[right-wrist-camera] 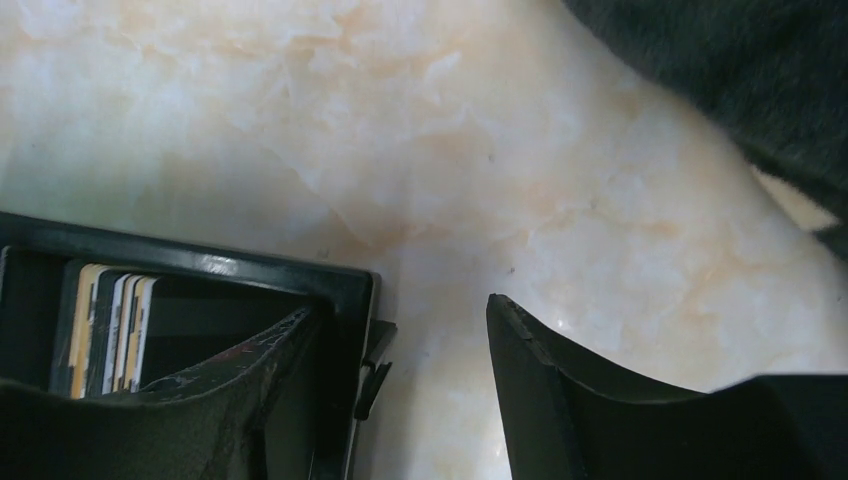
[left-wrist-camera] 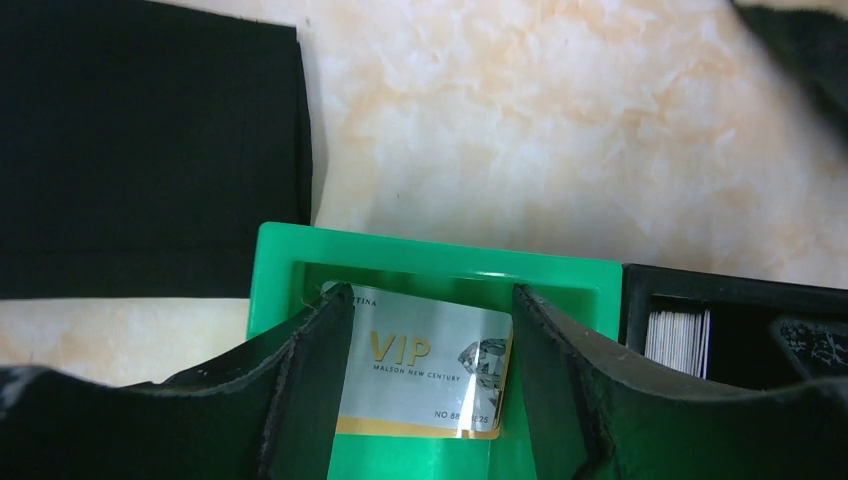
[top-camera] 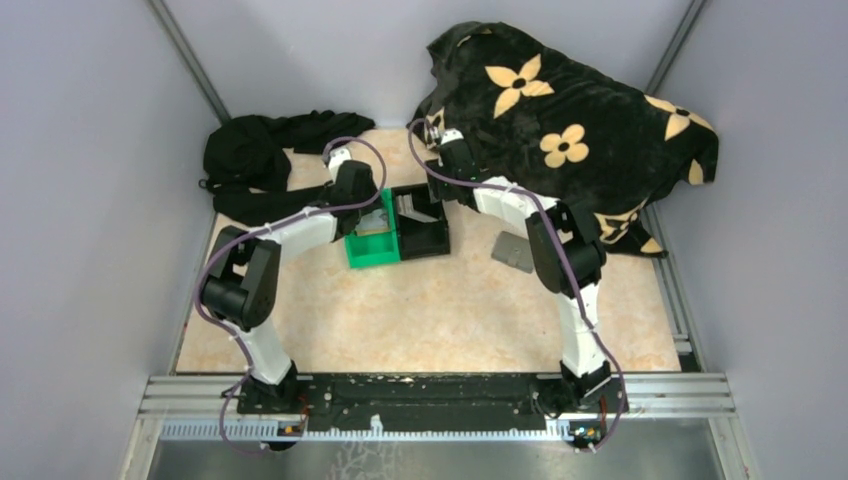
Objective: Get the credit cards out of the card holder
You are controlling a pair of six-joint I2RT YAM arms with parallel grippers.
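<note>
A silvery VIP credit card [left-wrist-camera: 430, 365] with a gold strip lies inside the green bin [left-wrist-camera: 440, 262]. My left gripper [left-wrist-camera: 432, 292] is open over this bin, one finger at each short end of the card. In the top view it [top-camera: 372, 213] hangs above the green bin [top-camera: 372, 248]. My right gripper [right-wrist-camera: 398, 306] is open and straddles the black bin's corner wall [right-wrist-camera: 345, 290], its left finger inside. Several cards [right-wrist-camera: 110, 330] stand on edge in the black bin [top-camera: 425, 240]. The grey card holder [top-camera: 513, 252] lies flat on the table, right of the bins.
A black blanket with tan flowers [top-camera: 570, 120] is heaped at the back right. Black clothing [top-camera: 260, 160] lies at the back left, and shows in the left wrist view [left-wrist-camera: 150, 150]. Grey walls enclose the table on three sides.
</note>
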